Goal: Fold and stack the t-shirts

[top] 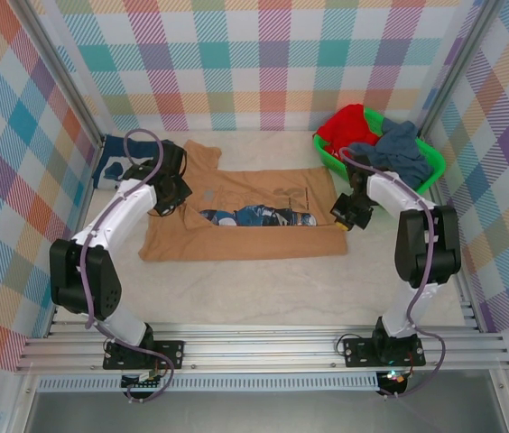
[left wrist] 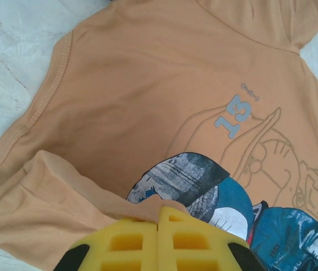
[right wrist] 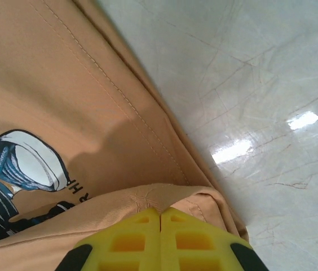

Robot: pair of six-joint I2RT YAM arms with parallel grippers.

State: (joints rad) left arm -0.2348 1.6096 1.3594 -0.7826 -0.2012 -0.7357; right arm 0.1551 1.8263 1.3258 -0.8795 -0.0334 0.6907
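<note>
Tan-orange t-shirt [top: 236,245], part-folded on bench [top: 263,298]; left claw [left wrist: 158,213] and right claw [right wrist: 160,214] each clenched on its folded edge.

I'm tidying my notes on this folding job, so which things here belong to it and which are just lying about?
Job: tan-orange t-shirt, its folded-over edge pinched by the left gripper and right gripper; navy t-shirt, far left.
Lying about: green basket, far right; red garment and blue-grey garment in it, kind unclear.
</note>
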